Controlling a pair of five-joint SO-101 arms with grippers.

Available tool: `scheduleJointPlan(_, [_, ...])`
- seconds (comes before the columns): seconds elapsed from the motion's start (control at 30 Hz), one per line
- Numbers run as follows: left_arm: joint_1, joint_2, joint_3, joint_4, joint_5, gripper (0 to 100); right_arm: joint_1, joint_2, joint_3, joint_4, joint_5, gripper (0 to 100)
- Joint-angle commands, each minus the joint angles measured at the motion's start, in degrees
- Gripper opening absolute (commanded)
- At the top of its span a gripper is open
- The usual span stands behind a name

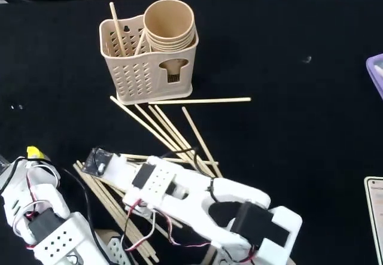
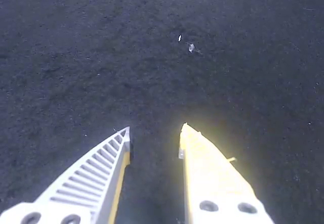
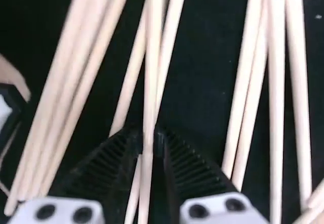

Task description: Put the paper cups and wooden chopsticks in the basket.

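Basket: beige perforated plastic basket (image 1: 134, 73), stood upright at the far middle of the black table (image 1: 287, 133).
Cups: stack of tan paper cups (image 1: 170, 23), sat nested in 1 compartment of the basket, rims well above its wall.
Sticks in basket: 2 thin wooden chopsticks (image 1: 116, 26), stood in the other compartment beside the cups, 1 tall and tilted, 1 leaning toward the cups.
Sticks on table: loose wooden chopsticks (image 1: 170, 130), lay fanned on the table in front of the basket, running toward the arms; 1 long straight chopstick (image 1: 203, 101) lay crosswise, just in front of the basket's foot.
Right arm: white right arm (image 1: 197, 199), stretched low over the near end of the loose pile.
Right gripper: right gripper (image 3: 147, 133), black ribbed jaws pinched nearly together on 1 pale wooden chopstick (image 3: 152, 67), with more sticks lying on the table to either side.
Left gripper: left gripper (image 2: 155, 128), 1 white and 1 yellow jaw held apart with a clear gap, nothing between them, over bare table at the near left corner.
Right edge: purple container edge (image 1: 376, 73), well apart from the basket.
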State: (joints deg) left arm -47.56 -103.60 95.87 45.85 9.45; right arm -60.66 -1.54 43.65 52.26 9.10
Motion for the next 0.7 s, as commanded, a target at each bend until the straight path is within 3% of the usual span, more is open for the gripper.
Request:
scheduleJointPlan(0.0, [-0.2,-0.9,-2.4,-1.3,0.4,17,4.5,-5.3,0.0,3.3,4.9,1.0])
scheduleJointPlan(0.33, [1.8,-0.9,-1.5,-1.3,0.4,17,18.5,-34.7,0.8,15.2,9.1,1.0])
scheduleJointPlan(0.53, [5.9,-0.9,-0.5,-1.3,0.1,17,19.5,-49.6,2.2,14.7,8.9,1.0])
scheduleJointPlan(0.67, [7.8,-0.9,-0.2,-1.3,-0.1,17,19.5,-56.7,1.1,8.7,8.5,1.0])
